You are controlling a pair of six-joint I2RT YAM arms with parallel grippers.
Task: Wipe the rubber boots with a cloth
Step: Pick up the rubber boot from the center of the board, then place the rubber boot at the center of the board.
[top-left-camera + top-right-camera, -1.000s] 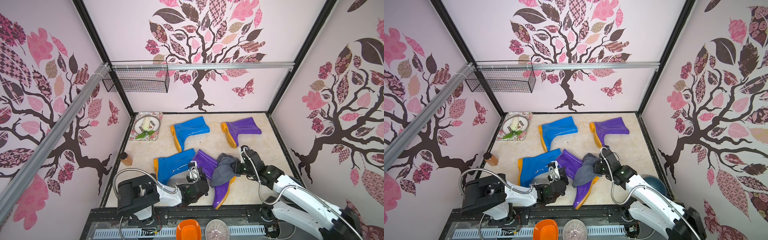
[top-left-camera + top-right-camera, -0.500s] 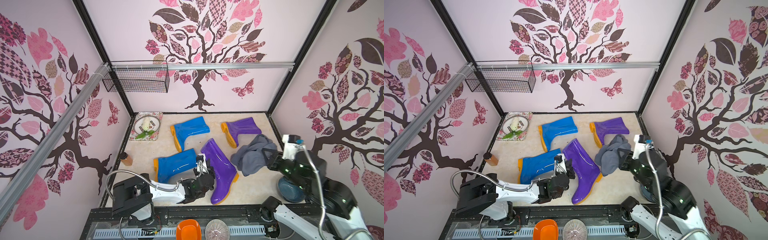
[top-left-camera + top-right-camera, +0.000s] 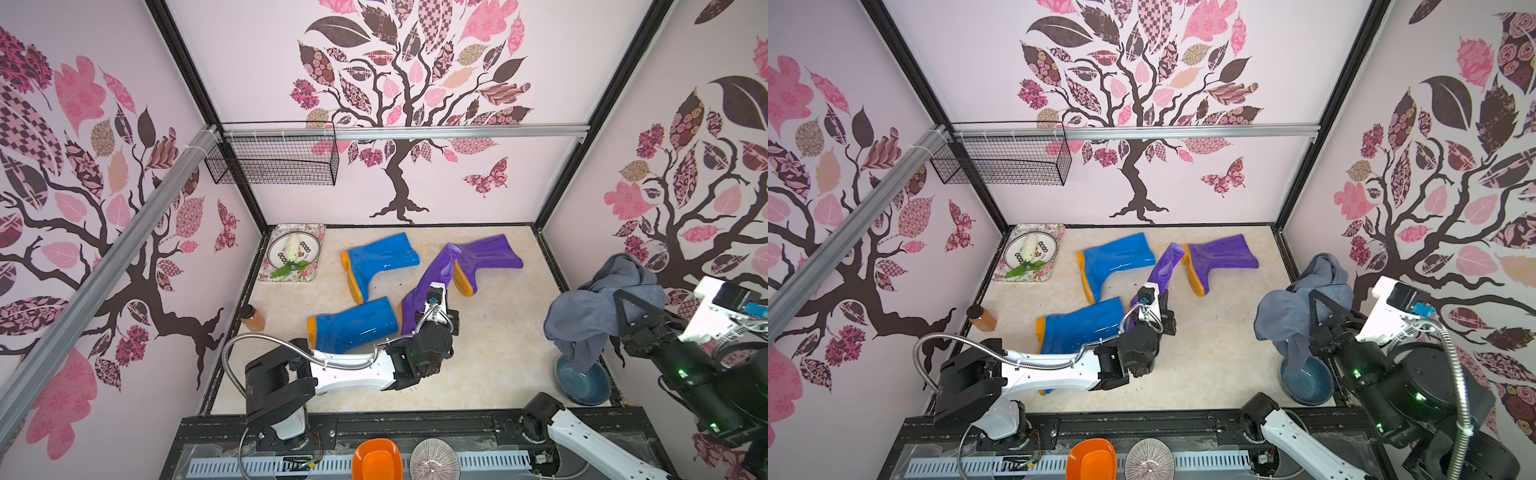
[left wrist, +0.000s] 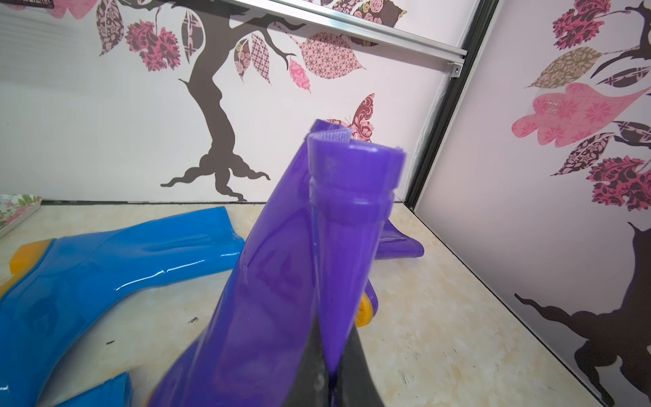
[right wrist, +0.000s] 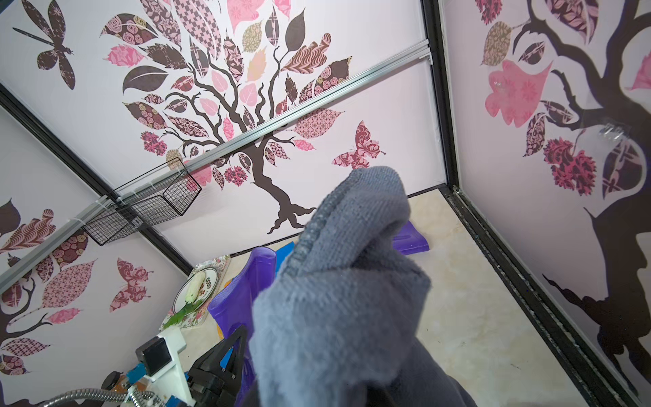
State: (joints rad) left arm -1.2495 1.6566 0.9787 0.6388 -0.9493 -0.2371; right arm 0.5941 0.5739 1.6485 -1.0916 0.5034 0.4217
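Note:
In both top views two blue rubber boots lie on their sides mid-floor, and one purple boot lies at the back right. My left gripper is shut on the other purple boot, pinching its shaft wall and holding it raised and tilted toward the back wall. The left wrist view shows that shaft squeezed between the dark fingers. High at the right, my right gripper is shut on the grey cloth, which hangs bunched. In the right wrist view the cloth hides the jaws.
A blue bowl sits on the floor under the hanging cloth, by the right wall. A floral tray with a plate is at the back left, with a brown jar by the left wall. A wire basket hangs above.
The right gripper carried the cloth off the purple boot, up and right to above the bowl. The left gripper tipped that purple boot up from lying flat.

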